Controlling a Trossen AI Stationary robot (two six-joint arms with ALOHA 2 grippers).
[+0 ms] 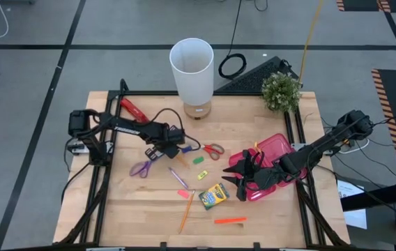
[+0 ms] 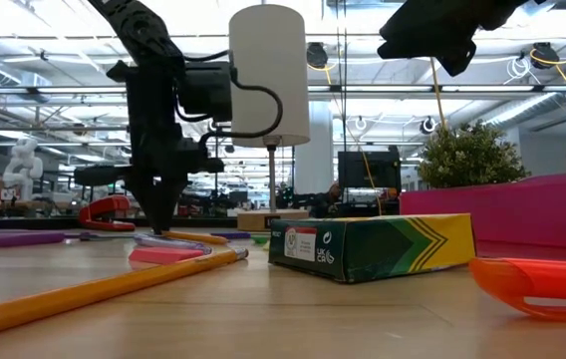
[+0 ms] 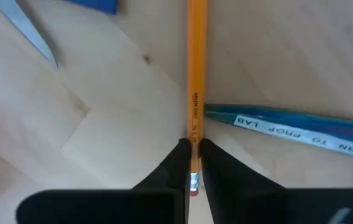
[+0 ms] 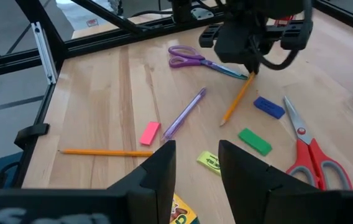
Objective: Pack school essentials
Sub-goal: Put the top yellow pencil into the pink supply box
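My left gripper [image 1: 157,150] stands over the table's middle left, shut on an orange pencil [image 4: 235,99]. Around it lie purple scissors [image 1: 141,168], a blue eraser [image 4: 268,107], red scissors [image 1: 213,149], a green eraser [image 1: 199,160] and a purple pen [image 1: 177,178]. My right gripper [image 1: 242,183] hangs open above the table between the crayon box [image 1: 214,196] and the pink case [image 1: 271,155], touching nothing. A pink eraser [image 1: 183,193], a second pencil [image 1: 186,213] and an orange marker [image 1: 230,220] lie nearer the front. My left gripper pinches the orange pencil between its two fingertips [image 3: 178,158], just ahead of the eraser end [image 3: 193,140]. The fingers point down from above and lie across the pencil. The pencil's pointed end [image 4: 222,122] rests on the table.
A white lamp [image 1: 192,70] and a potted plant [image 1: 280,90] stand at the back edge. A red-and-black hand tool [image 1: 134,108] lies at the back left. A yellow eraser [image 1: 202,175] lies mid-table. Black frame rails [image 1: 111,174] run along both sides.
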